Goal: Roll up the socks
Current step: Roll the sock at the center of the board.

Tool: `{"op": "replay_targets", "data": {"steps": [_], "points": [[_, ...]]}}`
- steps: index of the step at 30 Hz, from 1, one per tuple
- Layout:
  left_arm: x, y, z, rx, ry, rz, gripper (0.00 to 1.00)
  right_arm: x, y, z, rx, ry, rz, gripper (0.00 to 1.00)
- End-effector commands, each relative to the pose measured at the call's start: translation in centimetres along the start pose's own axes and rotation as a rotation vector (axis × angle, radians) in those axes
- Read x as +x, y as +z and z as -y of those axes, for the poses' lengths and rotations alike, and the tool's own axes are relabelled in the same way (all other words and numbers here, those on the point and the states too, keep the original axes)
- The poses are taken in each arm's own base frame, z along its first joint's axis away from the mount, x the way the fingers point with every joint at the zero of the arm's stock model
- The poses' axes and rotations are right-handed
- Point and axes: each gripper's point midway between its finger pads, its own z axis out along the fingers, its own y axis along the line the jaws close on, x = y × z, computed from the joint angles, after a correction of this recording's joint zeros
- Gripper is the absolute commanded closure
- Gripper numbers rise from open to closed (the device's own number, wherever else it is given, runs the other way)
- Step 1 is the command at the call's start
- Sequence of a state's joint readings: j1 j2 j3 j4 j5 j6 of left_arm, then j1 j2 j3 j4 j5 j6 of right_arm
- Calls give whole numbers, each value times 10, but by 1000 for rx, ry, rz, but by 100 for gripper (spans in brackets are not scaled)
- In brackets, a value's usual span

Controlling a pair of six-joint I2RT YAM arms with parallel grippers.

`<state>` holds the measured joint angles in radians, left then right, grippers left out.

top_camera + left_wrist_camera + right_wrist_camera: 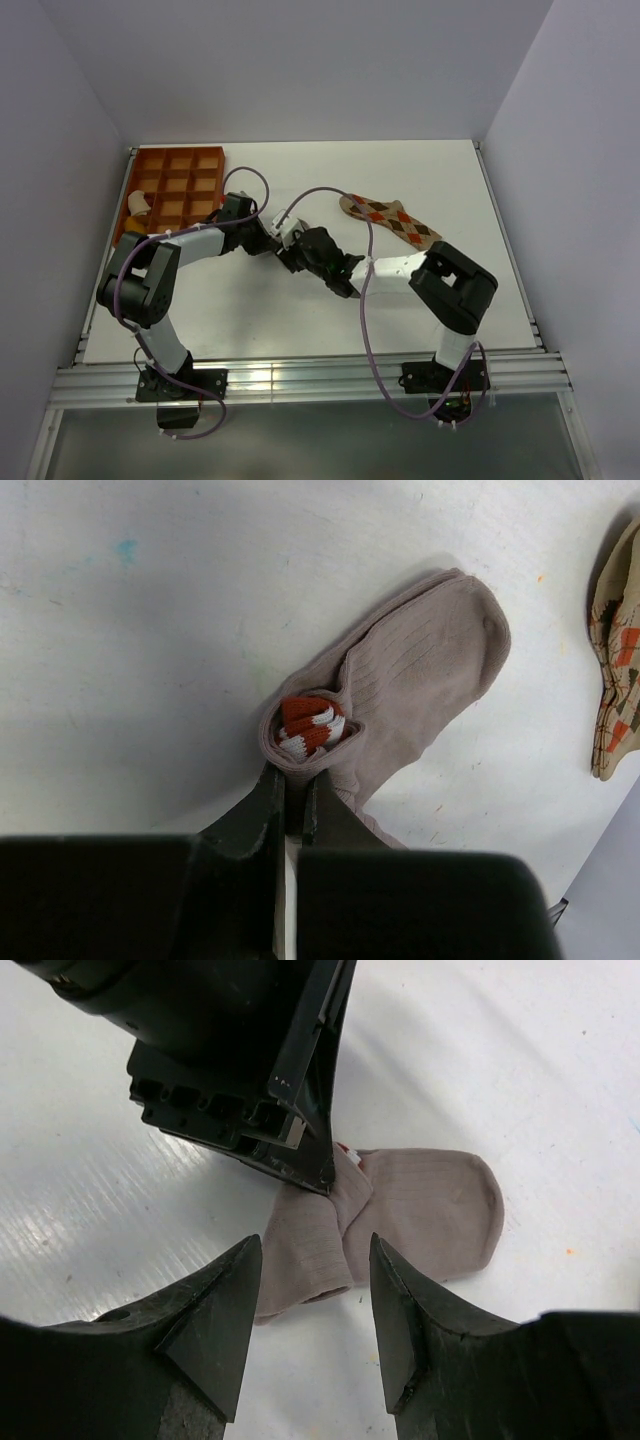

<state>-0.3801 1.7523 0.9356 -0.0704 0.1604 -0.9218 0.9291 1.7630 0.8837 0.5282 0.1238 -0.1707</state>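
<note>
The grey-brown sock (420, 670) lies flat on the white table, its red-and-white striped cuff (310, 725) tucked into a fold at one end. My left gripper (294, 772) is shut on the sock's fabric just behind that fold. In the right wrist view the sock (420, 1210) lies just ahead of my right gripper (314, 1250), which is open and empty above the folded end. In the top view both grippers (293, 256) (322, 252) meet mid-table and hide this sock. The tan argyle sock (390, 218) lies flat, apart, at the back right.
An orange compartment tray (180, 185) stands at the back left with a small white object (138, 203) at its left edge. The left gripper's body (250, 1060) fills the top of the right wrist view, close to my right fingers.
</note>
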Motion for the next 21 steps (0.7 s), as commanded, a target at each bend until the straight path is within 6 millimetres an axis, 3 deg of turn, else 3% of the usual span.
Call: {"op": "replay_targets", "data": {"steps": [1, 12, 21], "points": [[33, 4, -44, -162, 6, -110, 100, -5, 9, -4, 10, -21, 7, 46], [34, 4, -40, -147, 3, -116, 100, 18, 28, -20, -8, -67, -62, 46], [37, 2, -35, -121, -4, -129, 100, 50, 44, -28, -18, -75, -157, 46]]}}
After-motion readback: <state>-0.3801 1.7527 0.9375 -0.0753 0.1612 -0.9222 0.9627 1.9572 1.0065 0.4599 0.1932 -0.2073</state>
